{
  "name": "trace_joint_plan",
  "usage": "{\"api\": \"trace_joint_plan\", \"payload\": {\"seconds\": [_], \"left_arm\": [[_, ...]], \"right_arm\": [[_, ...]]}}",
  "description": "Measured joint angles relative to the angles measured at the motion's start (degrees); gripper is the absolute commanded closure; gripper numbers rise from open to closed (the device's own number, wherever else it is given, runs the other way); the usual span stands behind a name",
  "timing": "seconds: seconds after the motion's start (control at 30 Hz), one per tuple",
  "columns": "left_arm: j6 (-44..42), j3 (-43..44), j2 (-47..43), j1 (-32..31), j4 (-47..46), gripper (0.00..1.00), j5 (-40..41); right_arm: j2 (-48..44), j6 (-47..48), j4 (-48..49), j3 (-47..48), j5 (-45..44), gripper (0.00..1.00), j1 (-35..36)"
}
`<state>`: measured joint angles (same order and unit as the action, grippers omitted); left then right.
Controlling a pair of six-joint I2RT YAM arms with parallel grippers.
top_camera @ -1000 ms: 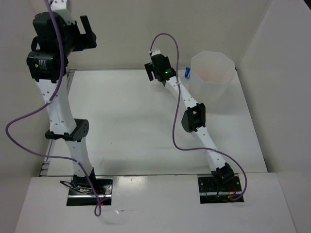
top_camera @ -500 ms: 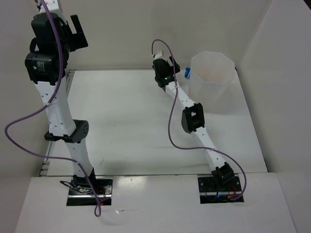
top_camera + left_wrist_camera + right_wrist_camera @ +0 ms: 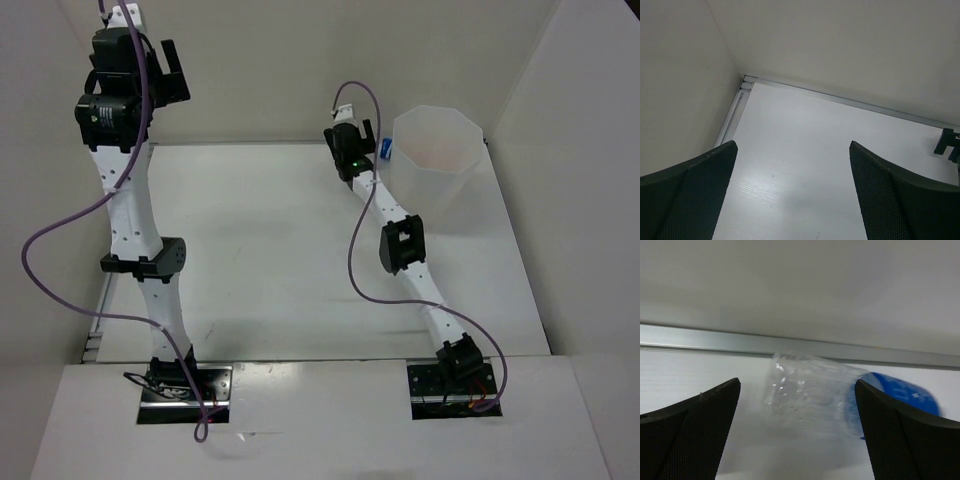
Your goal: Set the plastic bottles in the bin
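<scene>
Top cam: high behind bases, whole surface in frame. Left wrist cam: up high, looks down past left end effector at far-left corner. Right wrist cam: low, faces back wall, blue-label bottle close ahead of right end effector; top cam shows it too.

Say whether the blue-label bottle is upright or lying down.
Lying down: the right wrist view shows the bottle stretched sideways on the table, blue label rightward.

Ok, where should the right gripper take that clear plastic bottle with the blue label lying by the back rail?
Probably its clear mid-body, from above. The clear blue-labelled plastic bottle lies on its side along the metal rail, so the open right gripper should turn to close across the round body, not end to end.
</scene>
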<state>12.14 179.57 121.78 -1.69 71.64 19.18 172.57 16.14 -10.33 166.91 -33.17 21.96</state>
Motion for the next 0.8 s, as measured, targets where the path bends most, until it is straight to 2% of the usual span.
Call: {"api": "trace_joint_plan", "payload": {"seconds": [0.17,0.4,0.57,0.73,0.8], "left_arm": [[0.0,0.0,1.1,0.0,0.0,0.00,-0.4],[0.0,0.0,1.9,0.0,0.0,0.00,-0.6],[0.0,0.0,1.9,0.0,0.0,0.00,-1.3],[0.0,0.0,1.9,0.0,-0.1,0.00,-1.8],[0.0,0.0,1.9,0.0,-0.1,0.00,-1.9]], "right_arm": [[2.2,-7.8,-0.2,3.1,4.4,0.00,-0.8],[2.1,-22.6,-6.9,8.8,20.7,0.00,-5.0],[2.1,-25.1,-11.7,11.0,26.6,0.00,-5.6],[2.1,-25.3,-16.0,11.6,28.7,0.00,-3.2],[2.1,-25.6,-19.4,11.6,29.6,0.04,-2.3]]}}
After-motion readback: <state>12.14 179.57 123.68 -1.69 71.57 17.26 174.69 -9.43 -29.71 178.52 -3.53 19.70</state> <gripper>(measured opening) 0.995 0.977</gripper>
